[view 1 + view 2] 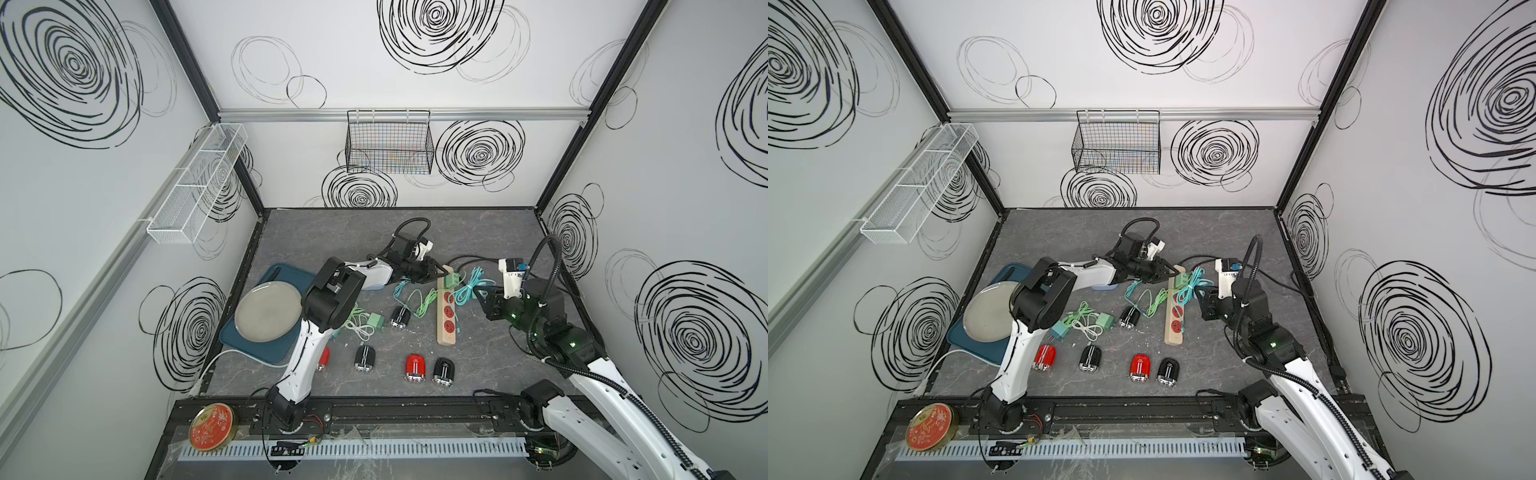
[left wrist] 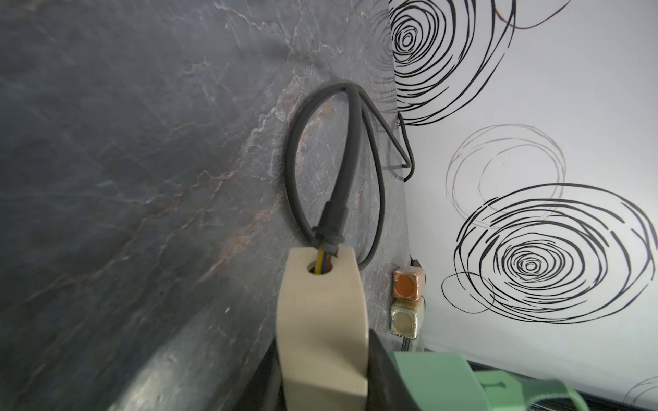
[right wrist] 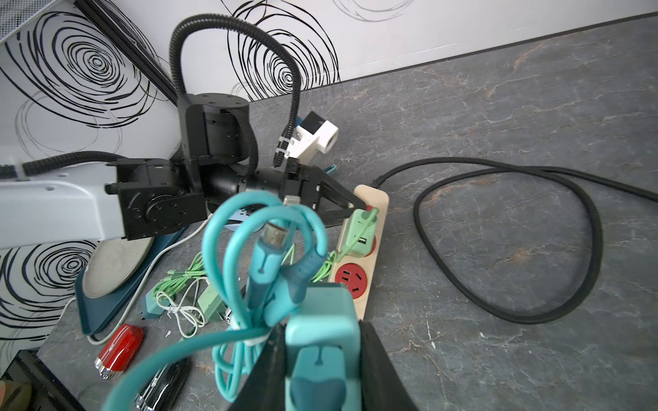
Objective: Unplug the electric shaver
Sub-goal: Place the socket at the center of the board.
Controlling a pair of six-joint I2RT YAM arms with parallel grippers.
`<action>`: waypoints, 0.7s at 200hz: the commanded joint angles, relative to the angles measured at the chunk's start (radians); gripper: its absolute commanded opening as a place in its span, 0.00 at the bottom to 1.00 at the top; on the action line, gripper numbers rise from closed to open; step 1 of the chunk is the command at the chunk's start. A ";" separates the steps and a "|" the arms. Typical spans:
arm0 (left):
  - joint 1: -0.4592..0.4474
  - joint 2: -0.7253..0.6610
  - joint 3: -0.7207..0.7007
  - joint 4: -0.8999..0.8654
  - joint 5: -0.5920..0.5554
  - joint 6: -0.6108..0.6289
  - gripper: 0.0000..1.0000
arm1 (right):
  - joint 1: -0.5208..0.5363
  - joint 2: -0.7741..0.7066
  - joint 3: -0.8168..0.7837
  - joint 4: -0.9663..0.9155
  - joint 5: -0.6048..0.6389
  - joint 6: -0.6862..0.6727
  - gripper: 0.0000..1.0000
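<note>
A black electric shaver (image 1: pixel 400 318) (image 1: pixel 1128 318) lies left of the beige power strip (image 1: pixel 446 332) (image 1: pixel 1174 332). A light green cable (image 1: pixel 424 303) runs from it toward the green adapter (image 1: pixel 451 280) (image 3: pixel 361 231) plugged into the strip's far socket. My left gripper (image 1: pixel 442 272) (image 2: pixel 324 363) is shut on the strip's far end (image 2: pixel 322 320), right beside that adapter (image 2: pixel 434 377). My right gripper (image 1: pixel 478 289) (image 3: pixel 320 356) is shut on a teal adapter (image 3: pixel 320 320) with a bundled teal cable (image 3: pixel 270 231), held just right of the strip, clear of its three red sockets.
Several red and black shavers (image 1: pixel 416 368) lie near the front edge. Loose green adapters and cables (image 1: pixel 376 322) sit by the left arm. A grey plate (image 1: pixel 268 311) rests on a blue tray (image 1: pixel 245 345). The strip's black cord (image 1: pixel 469 259) loops toward the back right.
</note>
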 commanded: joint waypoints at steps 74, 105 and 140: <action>-0.072 0.167 0.150 0.154 -0.076 -0.121 0.23 | 0.007 -0.015 0.035 -0.019 -0.013 -0.012 0.10; -0.071 0.158 0.157 0.075 -0.104 -0.067 0.46 | 0.007 -0.003 0.039 -0.023 -0.013 -0.014 0.09; -0.051 0.115 0.177 -0.022 -0.120 0.014 0.71 | 0.007 0.026 0.051 -0.016 -0.033 -0.019 0.10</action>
